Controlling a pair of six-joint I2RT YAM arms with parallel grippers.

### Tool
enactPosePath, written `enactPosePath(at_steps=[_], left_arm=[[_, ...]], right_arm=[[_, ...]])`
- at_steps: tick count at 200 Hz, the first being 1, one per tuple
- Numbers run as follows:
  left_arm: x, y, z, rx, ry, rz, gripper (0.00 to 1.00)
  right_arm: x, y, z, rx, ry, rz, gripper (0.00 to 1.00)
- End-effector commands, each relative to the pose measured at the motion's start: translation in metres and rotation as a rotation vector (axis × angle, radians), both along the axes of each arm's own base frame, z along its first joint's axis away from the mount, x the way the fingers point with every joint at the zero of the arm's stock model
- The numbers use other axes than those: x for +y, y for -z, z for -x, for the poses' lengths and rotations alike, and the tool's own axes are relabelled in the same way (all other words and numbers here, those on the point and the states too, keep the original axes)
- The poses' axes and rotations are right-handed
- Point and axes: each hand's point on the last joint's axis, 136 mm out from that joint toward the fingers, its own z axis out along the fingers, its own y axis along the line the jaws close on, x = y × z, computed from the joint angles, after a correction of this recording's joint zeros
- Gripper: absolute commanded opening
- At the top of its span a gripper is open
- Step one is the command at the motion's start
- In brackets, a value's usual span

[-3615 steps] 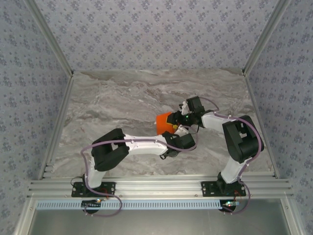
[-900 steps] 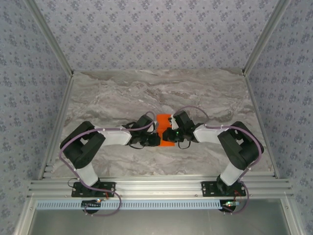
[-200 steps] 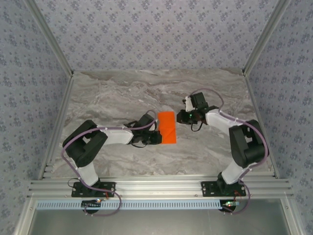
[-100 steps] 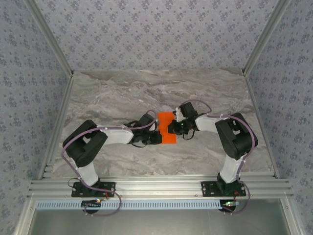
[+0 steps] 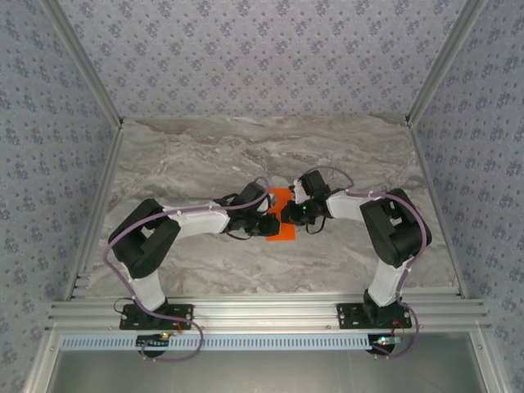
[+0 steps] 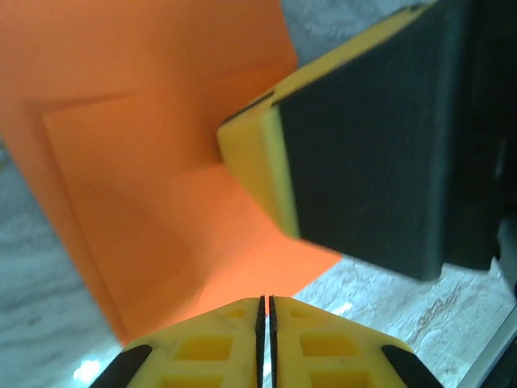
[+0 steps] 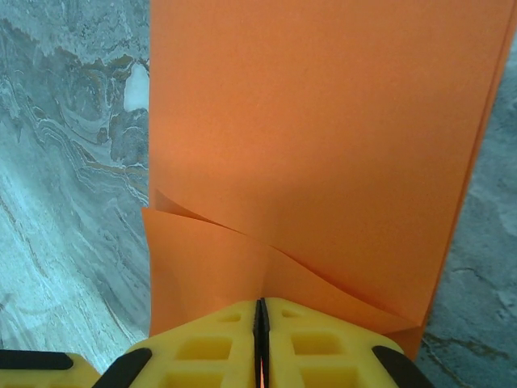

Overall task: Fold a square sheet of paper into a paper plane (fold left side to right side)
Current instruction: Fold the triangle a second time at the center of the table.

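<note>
On the marble desk (image 5: 180,164) we see the square sheet of paper (image 5: 283,234), folded and lying mid-desk between both arms. Our right hand (image 7: 260,304) presses down on its folded flap. Our left hand (image 6: 265,301), fingers pressed together, sits over the opposite edge.

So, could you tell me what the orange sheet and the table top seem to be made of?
Orange sheet: thin matte paper, judging by its sharp creases.
Table top: looks like glossy grey marble or a printed imitation, veined with glare spots.
</note>
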Motion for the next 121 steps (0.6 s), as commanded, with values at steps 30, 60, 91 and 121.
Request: enactPosePath(at_steps=[30, 60, 91, 121], left_arm=[[-0.004, 0.022, -0.004, 0.03, 0.033, -0.078, 0.11], [0.002, 0.034, -0.003, 0.041, 0.025, -0.115, 0.11], [0.013, 0.042, 0.006, 0.063, 0.007, -0.13, 0.11], [0.026, 0.047, 0.024, 0.09, -0.007, -0.119, 0.11]], right_arm=[[-0.017, 0.027, 0.017, 0.073, 0.0, 0.111, 0.12], [-0.018, 0.028, 0.018, 0.075, 0.001, 0.12, 0.12], [-0.02, 0.029, 0.019, 0.077, 0.0, 0.128, 0.12], [-0.02, 0.029, 0.018, 0.076, -0.002, 0.135, 0.12]])
